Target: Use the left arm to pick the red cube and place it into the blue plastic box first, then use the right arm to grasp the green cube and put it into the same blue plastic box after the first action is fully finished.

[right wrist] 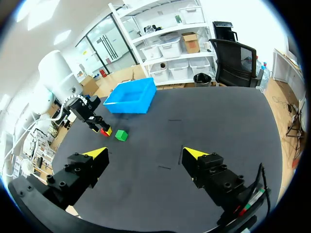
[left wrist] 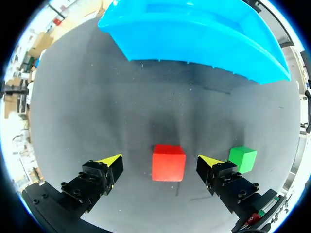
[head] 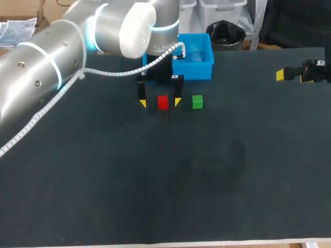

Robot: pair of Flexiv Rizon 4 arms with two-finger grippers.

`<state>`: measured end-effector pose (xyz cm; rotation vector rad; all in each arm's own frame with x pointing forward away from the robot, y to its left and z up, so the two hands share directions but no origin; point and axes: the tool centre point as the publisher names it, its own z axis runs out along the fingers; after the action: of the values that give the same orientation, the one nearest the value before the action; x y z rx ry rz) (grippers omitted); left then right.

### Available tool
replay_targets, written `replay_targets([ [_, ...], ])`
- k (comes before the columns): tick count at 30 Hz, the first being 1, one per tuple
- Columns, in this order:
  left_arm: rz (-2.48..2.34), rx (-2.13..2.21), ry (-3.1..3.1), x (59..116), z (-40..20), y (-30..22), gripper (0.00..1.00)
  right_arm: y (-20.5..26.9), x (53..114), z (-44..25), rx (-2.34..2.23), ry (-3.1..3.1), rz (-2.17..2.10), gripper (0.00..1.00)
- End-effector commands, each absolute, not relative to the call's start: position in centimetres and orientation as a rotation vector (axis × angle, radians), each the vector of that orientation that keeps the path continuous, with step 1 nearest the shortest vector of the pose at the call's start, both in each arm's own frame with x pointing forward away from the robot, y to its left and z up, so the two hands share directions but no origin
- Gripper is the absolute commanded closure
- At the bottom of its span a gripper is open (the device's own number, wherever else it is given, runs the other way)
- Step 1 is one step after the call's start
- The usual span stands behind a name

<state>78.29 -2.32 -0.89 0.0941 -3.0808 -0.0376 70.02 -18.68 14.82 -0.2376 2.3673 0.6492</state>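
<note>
- Red cube [head: 163,102] sits on the dark table [head: 155,181], between the fingers of the left gripper [left wrist: 160,160]. The fingers are wide open, with a gap on each side, and hold nothing.
- It looks small, hard and light, I think. Its two flat sides look like the best place to pinch, near the middle.
- Green cube [head: 197,102] sits just beside it and could get bumped.
- Blue box [head: 194,70] is near, behind both cubes.
- Right gripper [right wrist: 145,153] is well apart, open and empty.
</note>
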Motion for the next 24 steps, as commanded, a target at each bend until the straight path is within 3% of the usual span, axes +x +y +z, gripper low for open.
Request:
replay_targets([
  [1, -0.052, 0.092, -3.058, 79.2, -1.3, -2.7, 0.33, -18.6, 70.0, 14.9, -0.236, 2.369, 0.646, 0.00],
  [2, -0.055, 0.094, -3.055, 79.2, -1.3, -2.7, 0.62, -18.6, 70.0, 14.9, -0.236, 2.369, 0.646, 0.00],
  [4, -0.058, 0.095, -3.052, 79.2, -1.4, -2.8, 1.00, -18.6, 70.0, 14.9, -0.236, 2.369, 0.646, 0.00],
  [15, -0.062, 0.070, -3.041, 78.7, -1.1, -3.1, 1.00, -18.6, 70.0, 14.9, -0.236, 2.369, 0.646, 0.00],
  [24, -0.069, 0.048, -3.032, 77.8, 2.5, -3.0, 1.00, -18.6, 70.0, 14.9, -0.236, 2.369, 0.646, 0.00],
])
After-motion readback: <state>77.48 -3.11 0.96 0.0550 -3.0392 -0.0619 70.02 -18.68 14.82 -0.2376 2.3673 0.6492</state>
